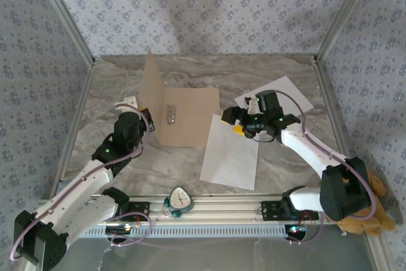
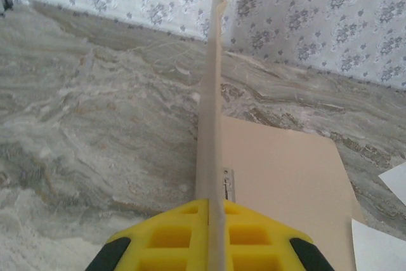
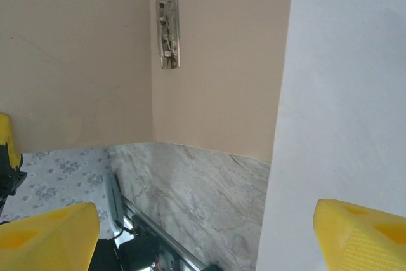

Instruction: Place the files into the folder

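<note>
Folder (image 1: 190, 118), flat tan-brown cardboard, lying open with its left cover raised upright. I have my left gripper (image 2: 209, 223) clamped on that cover's edge. A small metal clip (image 1: 170, 113) sits beside the centre fold. One white paper sheet (image 1: 231, 153) lies against the folder's right edge, and a second white sheet (image 1: 288, 93) lies farther right. My right gripper (image 1: 240, 126), fingers spread wide and holding nothing, stands just right of the folder.

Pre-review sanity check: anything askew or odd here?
The folder has its left cover upright, pinched by the left gripper. The near sheet lies skewed, one corner over the folder. A brown furry thing beside the right arm looks stray.
</note>
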